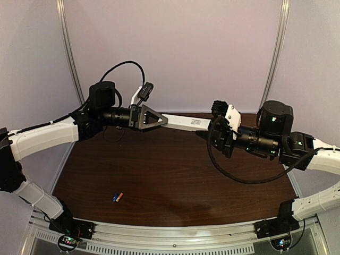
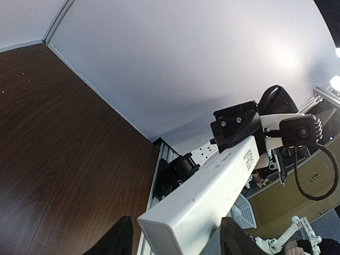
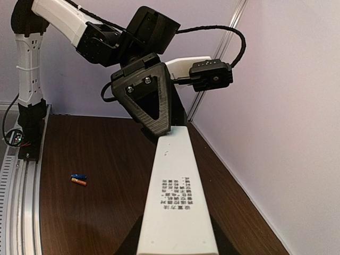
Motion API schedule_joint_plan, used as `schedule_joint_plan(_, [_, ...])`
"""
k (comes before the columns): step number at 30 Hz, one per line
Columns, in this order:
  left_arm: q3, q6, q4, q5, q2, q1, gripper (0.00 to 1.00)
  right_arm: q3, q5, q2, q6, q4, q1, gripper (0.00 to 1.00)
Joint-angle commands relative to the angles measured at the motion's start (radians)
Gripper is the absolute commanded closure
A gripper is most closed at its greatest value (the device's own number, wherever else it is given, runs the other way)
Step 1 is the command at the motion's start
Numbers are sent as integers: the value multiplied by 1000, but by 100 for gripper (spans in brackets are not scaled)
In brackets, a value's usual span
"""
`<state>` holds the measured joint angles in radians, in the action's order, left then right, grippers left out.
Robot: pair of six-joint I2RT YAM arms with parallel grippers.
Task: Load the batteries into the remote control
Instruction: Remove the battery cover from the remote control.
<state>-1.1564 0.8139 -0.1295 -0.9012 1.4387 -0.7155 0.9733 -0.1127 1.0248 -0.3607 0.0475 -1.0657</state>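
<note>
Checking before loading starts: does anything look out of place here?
Nothing damaged or spilled. Only oddity: the remote control is up in mid-air between the left gripper and right gripper, while the batteries lie far off on the table near its front edge.

Dark wood table (image 1: 175,175) w/ pale lilac walls (image 1: 175,48), metal corner posts (image 1: 69,48).

A dark brown wooden table (image 1: 159,175) fills the centre, a silver rail (image 1: 175,237) runs along the bottom edge, and pale lilac walls (image 1: 175,48) with silver posts (image 1: 68,53) span the top.
</note>
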Motion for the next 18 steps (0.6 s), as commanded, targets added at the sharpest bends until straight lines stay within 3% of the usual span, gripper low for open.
schedule_joint_plan(1, [-13,-1,-30,-4,18,-4,49,-13,15,-17,-6,-32,-8,100])
schedule_joint_plan(6, [-5,22,-79,-30,16,-4,63,-18,12,-27,-9,-30,-8,100])
schedule_joint_plan(18, [55,115,-220,-52,9,13,63,-42,3,-76,-10,-26,-8,100])
